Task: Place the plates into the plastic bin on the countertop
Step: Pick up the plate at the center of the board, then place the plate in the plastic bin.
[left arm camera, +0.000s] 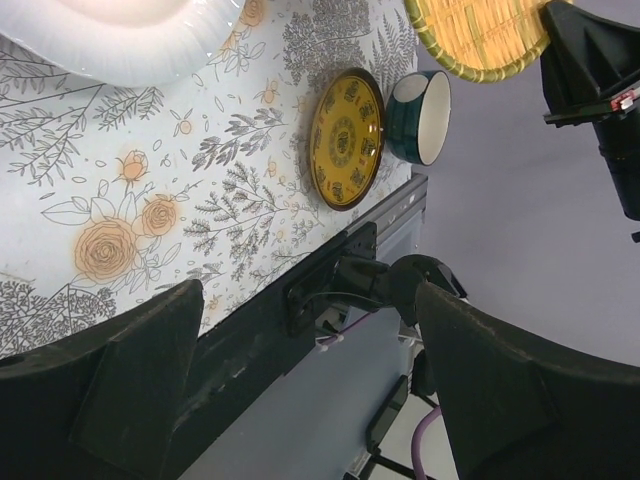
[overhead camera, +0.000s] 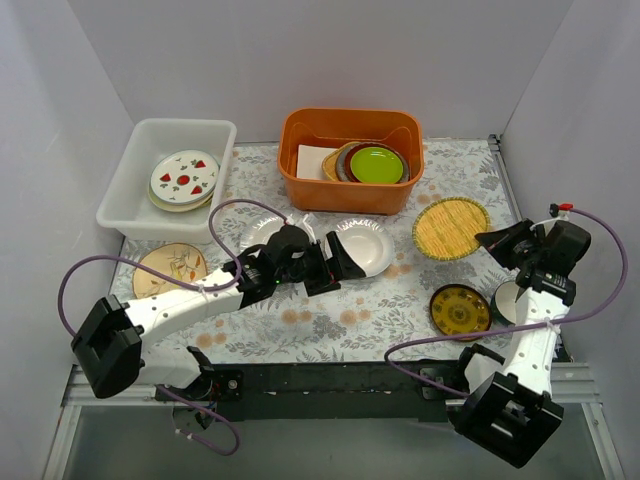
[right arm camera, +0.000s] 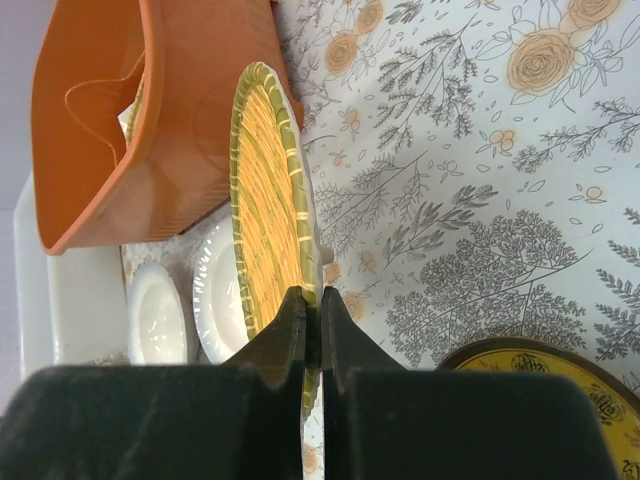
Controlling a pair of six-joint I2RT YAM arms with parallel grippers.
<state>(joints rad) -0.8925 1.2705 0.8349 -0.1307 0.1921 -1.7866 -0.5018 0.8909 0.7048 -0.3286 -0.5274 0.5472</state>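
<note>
The plastic bin [overhead camera: 125,190] stands at the back left of the countertop [overhead camera: 340,325] and holds a red-fruit-patterned plate [overhead camera: 184,177] on top of others. My right gripper [overhead camera: 497,243] [right arm camera: 312,305] is shut on the right rim of the yellow woven plate [overhead camera: 451,227] [right arm camera: 268,190]. My left gripper [overhead camera: 343,262] [left arm camera: 310,380] is open and empty beside the left rim of a white plate [overhead camera: 370,245] [left arm camera: 120,40]. A second white plate [overhead camera: 262,230], a peach plate [overhead camera: 170,268] and a dark brown-gold plate [overhead camera: 460,310] [left arm camera: 347,138] lie on the countertop.
An orange tub [overhead camera: 350,160] [right arm camera: 110,130] at the back middle holds a lime-green plate [overhead camera: 377,164] and others. A teal cup [overhead camera: 508,300] [left arm camera: 420,115] sits by the right arm at the table's right edge. White walls enclose three sides.
</note>
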